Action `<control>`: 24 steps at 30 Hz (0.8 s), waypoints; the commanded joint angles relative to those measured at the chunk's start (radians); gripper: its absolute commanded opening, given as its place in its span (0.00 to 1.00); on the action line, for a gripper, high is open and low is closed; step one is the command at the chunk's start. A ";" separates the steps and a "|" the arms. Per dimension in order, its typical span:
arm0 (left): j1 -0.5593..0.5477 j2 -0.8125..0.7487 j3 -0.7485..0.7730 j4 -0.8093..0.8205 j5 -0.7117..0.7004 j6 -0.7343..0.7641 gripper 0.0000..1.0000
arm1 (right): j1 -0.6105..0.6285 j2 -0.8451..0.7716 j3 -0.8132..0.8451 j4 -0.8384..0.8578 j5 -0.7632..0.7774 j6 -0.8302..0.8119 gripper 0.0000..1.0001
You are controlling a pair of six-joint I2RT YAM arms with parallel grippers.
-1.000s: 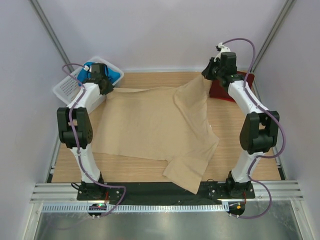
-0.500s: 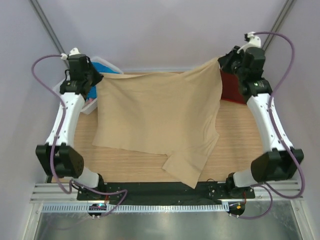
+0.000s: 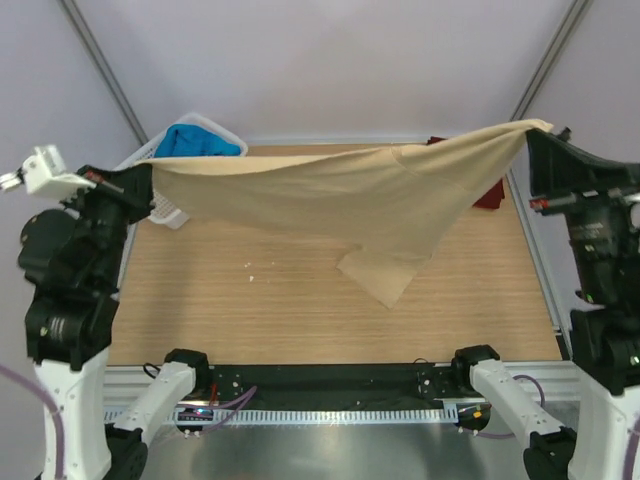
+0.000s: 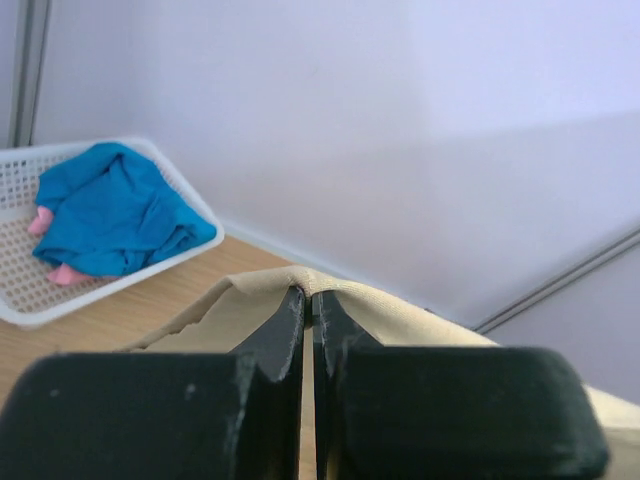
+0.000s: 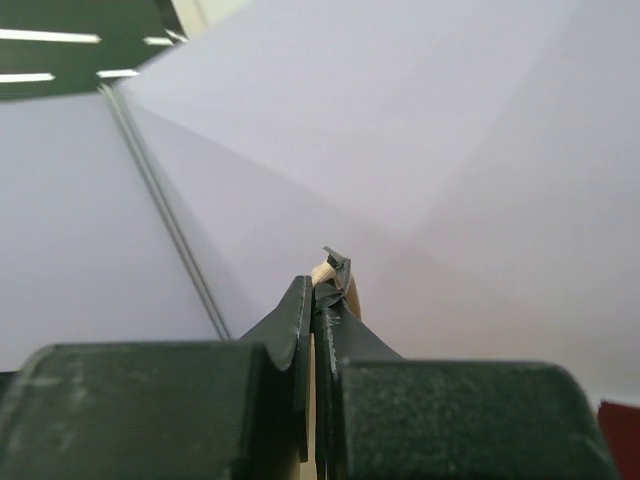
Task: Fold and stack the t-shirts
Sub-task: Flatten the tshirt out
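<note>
You are holding the tan t-shirt (image 3: 330, 190) stretched in the air between both arms. Your left gripper (image 4: 306, 300) is clamping one corner of it, jaws pressed together on the cloth edge. Your right gripper (image 5: 322, 290) is pinching the opposite corner the same way, with a small tuft of tan cloth poking out above its tips. The shirt is hanging over the wooden table (image 3: 250, 300), sagging in the middle, and one flap is drooping towards the tabletop; you cannot tell whether that flap is touching the wood. The raised cloth is covering most of the maroon t-shirt (image 3: 492, 193) at the far right, leaving only slivers showing. The blue t-shirt (image 4: 120, 215) is lying crumpled in the white basket (image 4: 30, 318) at the far left, and the pink t-shirt (image 4: 66, 272) is peeking out from under it. The tan cloth is looking plain and smooth, pulled taut along its top edge.
</note>
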 commanded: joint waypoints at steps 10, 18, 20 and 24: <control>-0.097 -0.142 0.246 -0.046 -0.196 0.078 0.01 | 0.066 0.012 0.376 -0.052 0.037 0.027 0.01; -0.098 0.045 0.174 -0.047 -0.152 0.068 0.01 | 0.066 0.126 0.275 -0.112 0.135 -0.036 0.01; -0.098 0.105 0.092 -0.027 -0.115 0.069 0.00 | 0.068 0.147 0.158 -0.095 0.175 -0.059 0.01; -0.097 0.187 -0.097 0.041 -0.099 0.096 0.00 | 0.066 0.164 -0.084 -0.021 0.226 -0.075 0.01</control>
